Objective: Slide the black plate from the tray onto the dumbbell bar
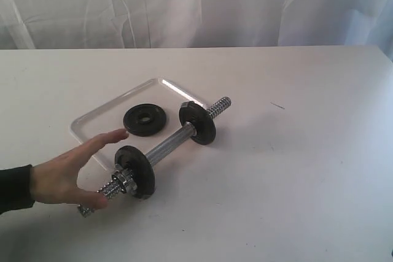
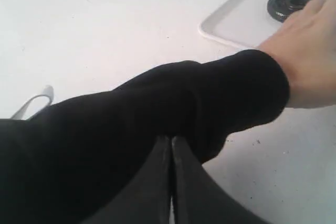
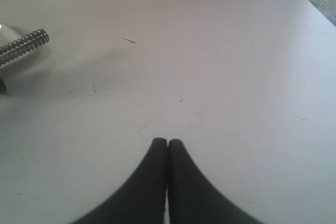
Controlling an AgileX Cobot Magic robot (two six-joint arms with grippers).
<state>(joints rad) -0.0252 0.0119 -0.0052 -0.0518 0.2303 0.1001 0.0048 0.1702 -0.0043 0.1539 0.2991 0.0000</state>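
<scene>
The black plate (image 1: 144, 119) lies flat inside the tray (image 1: 101, 116), near its right side and just beside the dumbbell bar (image 1: 166, 145). The bar rests diagonally on the white worktop (image 1: 295, 170) along the tray's edge, with a black disc (image 1: 198, 122) toward each end. A person's hand (image 1: 67, 173) in a black sleeve (image 2: 157, 124) reaches in from the left, thumb at the bar's near threaded end by the silver collar nut (image 1: 121, 180). The left fingers (image 2: 167, 148) are pressed together and hold nothing, sitting in front of the sleeve. The right fingers (image 3: 160, 150) are likewise closed and empty over bare worktop, apart from the bar's far threaded end.
</scene>
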